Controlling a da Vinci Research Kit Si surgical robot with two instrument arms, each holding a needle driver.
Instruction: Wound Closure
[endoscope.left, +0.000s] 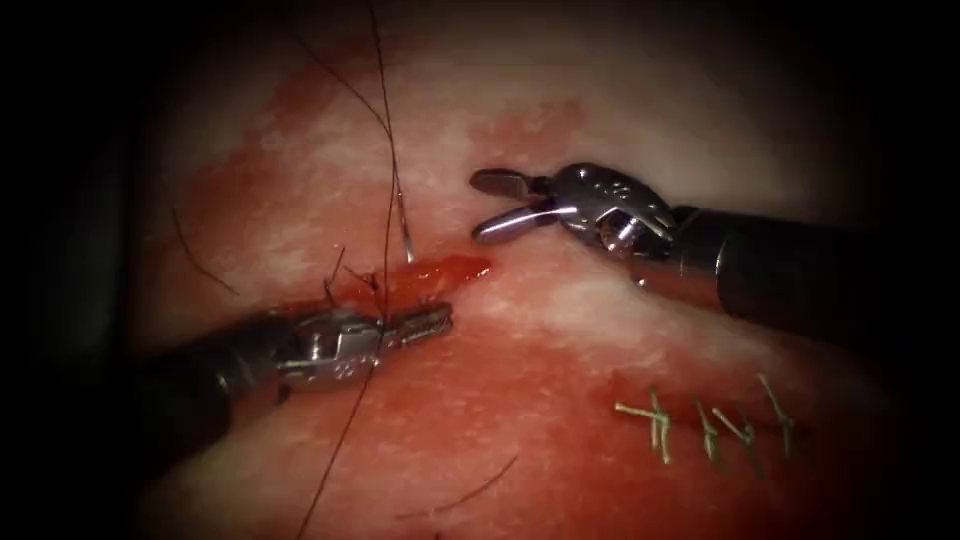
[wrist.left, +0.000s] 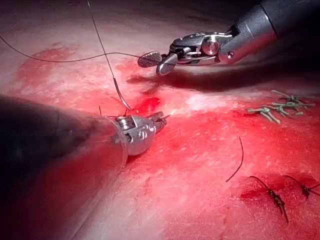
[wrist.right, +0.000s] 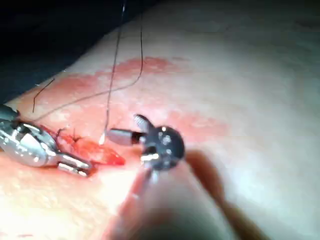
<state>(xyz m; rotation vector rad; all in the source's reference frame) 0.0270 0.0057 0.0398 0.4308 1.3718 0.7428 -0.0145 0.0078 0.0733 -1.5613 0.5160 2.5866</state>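
The open cut lies red in the tissue. The needle stands at the cut's far edge toward its left end, free of both tools; its lower end meets the tissue. Dark thread rises from its top and another strand crosses my left tool's wrist. My left tool lies along the cut's near edge, jaws slightly apart and holding nothing. My right tool hovers open right of the needle, empty. The needle and the right tool also appear in the left wrist view.
A row of pale green stitches closes an older cut at lower right. Dark knotted stitches sit nearer the front. Loose cut thread ends lie on the tissue, and red fluid stains it around the cut.
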